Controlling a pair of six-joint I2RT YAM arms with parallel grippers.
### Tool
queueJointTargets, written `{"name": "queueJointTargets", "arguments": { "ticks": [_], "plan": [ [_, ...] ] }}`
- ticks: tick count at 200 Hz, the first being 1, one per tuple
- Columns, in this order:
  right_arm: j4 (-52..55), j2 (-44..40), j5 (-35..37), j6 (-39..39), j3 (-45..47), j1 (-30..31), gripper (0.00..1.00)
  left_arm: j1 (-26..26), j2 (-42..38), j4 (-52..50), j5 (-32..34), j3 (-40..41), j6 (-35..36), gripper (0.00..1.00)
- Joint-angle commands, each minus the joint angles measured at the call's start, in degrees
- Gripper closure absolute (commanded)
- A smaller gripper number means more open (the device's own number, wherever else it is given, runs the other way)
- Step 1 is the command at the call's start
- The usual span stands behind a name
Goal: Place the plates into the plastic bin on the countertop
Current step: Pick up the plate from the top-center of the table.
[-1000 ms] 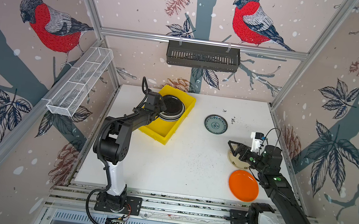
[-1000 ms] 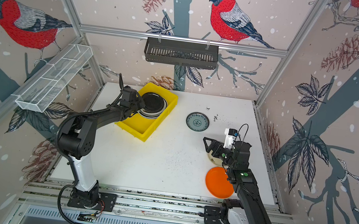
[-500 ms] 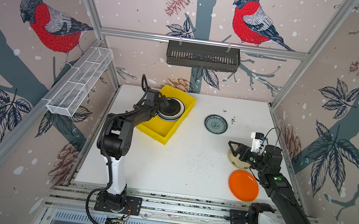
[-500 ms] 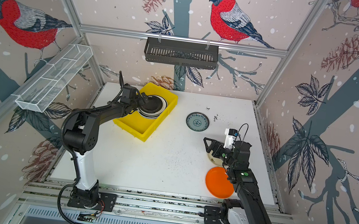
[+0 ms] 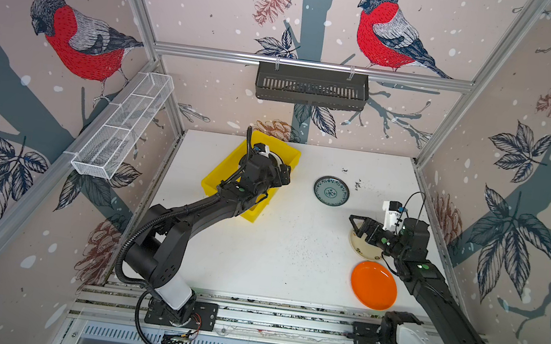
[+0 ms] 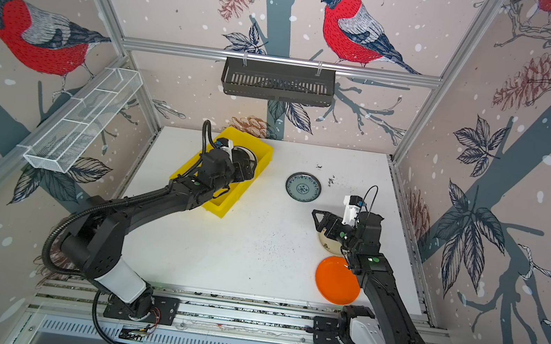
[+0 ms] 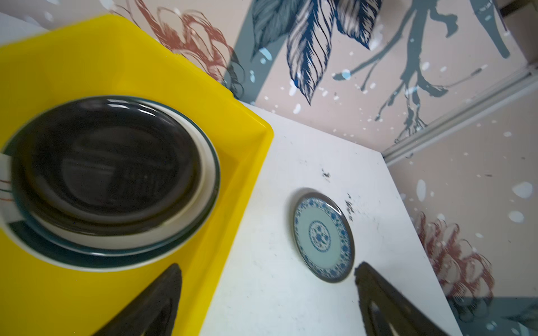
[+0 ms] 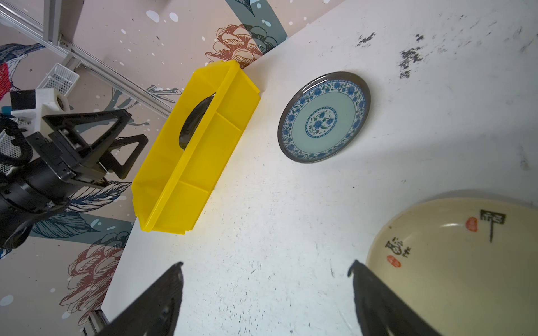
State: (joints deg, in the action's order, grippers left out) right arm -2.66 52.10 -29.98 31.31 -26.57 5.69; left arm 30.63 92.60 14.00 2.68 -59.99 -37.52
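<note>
The yellow plastic bin (image 5: 216, 181) (image 6: 264, 153) (image 7: 233, 122) (image 8: 203, 139) sits at the back left of the white countertop (image 5: 273, 253). Inside it a black plate (image 7: 107, 163) tops a stack of white plates. My left gripper (image 5: 282, 177) (image 7: 266, 266) hovers open and empty over the bin's right wall. A teal patterned plate (image 5: 331, 190) (image 6: 303, 187) (image 7: 323, 235) (image 8: 323, 116) lies mid-back. A cream plate (image 5: 363, 249) (image 6: 327, 246) (image 8: 454, 261) and an orange plate (image 5: 374, 284) (image 6: 337, 280) lie at the right. My right gripper (image 5: 356, 224) (image 8: 266, 264) stands open and empty at the cream plate's left edge.
A black slotted basket (image 5: 311, 86) hangs on the back rail. A white wire-mesh rack (image 5: 122, 129) is fixed along the left wall. Dark specks (image 5: 358, 184) mark the board near the teal plate. Aluminium rails (image 5: 246, 318) run along the front edge.
My left gripper has opened, left the black plate on the stack in the bin, and drawn back toward the bin's right side. The right arm has stayed put.
</note>
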Motion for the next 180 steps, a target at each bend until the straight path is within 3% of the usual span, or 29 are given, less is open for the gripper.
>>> {"name": "queueJointTargets", "arguments": {
  "ticks": [1, 52, 108, 154, 180],
  "plan": [
    [-1.7, 0.6, -1.0, -0.6, -0.6, 0.0, 0.1, 3.4, 2.6, 6.8, -3.3, -0.3, -3.6, 0.13],
    [1.4, 0.3, 1.9, -1.5, -1.1, 0.0, 0.1, 7.8, 14.9, 6.7, -2.7, -7.7, -7.7, 0.34],
    [4.6, -0.9, 2.8, -3.3, -1.2, 0.0, 0.1, 8.3, 26.8, 5.6, -5.0, -16.5, -10.0, 0.36],
    [5.3, -2.5, 3.9, -4.1, 0.1, -0.1, 0.1, 8.4, 33.0, 2.1, -3.1, -23.1, -8.4, 0.39],
    [5.4, -2.6, 4.6, -4.6, 0.8, -0.2, 0.1, 8.5, 36.3, -0.7, -3.3, -27.0, -7.9, 0.47]
  ]
}}
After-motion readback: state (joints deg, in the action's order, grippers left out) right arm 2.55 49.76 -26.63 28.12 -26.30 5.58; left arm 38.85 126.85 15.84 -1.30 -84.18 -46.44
